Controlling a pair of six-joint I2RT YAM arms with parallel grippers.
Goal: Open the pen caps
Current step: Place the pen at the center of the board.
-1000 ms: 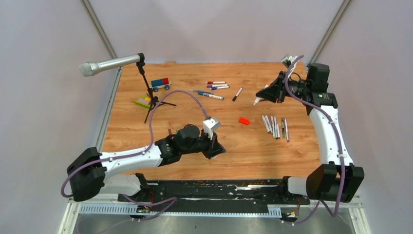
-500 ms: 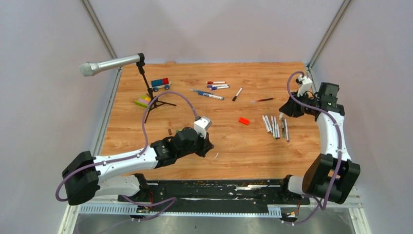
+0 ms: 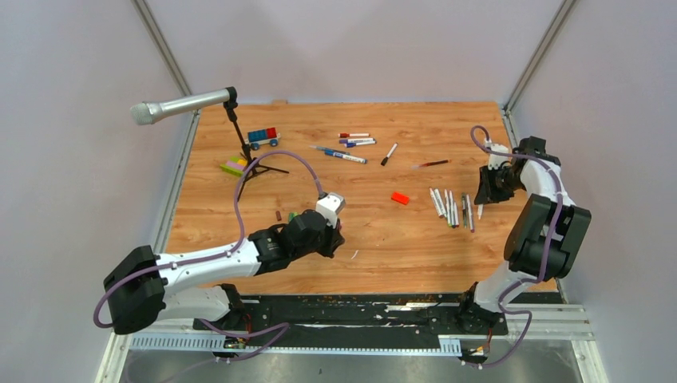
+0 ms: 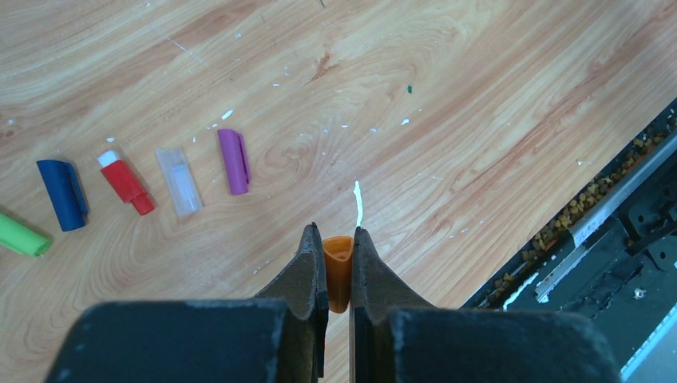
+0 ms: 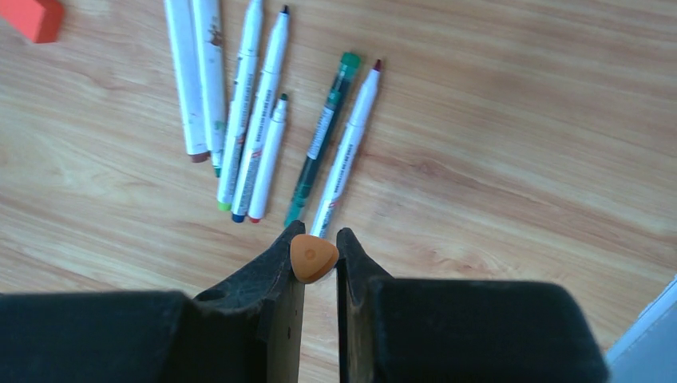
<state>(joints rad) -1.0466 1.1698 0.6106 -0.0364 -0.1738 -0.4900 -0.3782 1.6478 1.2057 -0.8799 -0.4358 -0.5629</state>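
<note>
Your right gripper [image 5: 320, 236] has swung back from the far edge and now hangs over the uncapped pens [image 5: 255, 120], with its jaws clamped on an orange pen end [image 5: 312, 257]. Your left gripper [image 4: 337, 239] pinches the orange cap [image 4: 338, 267] over the table [image 4: 479, 96], near the loose caps [image 4: 233, 150] lying in a row.

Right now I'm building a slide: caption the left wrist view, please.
Left gripper, jaws shut on an orange pen cap, over the wooden table near a row of loose caps.
</note>
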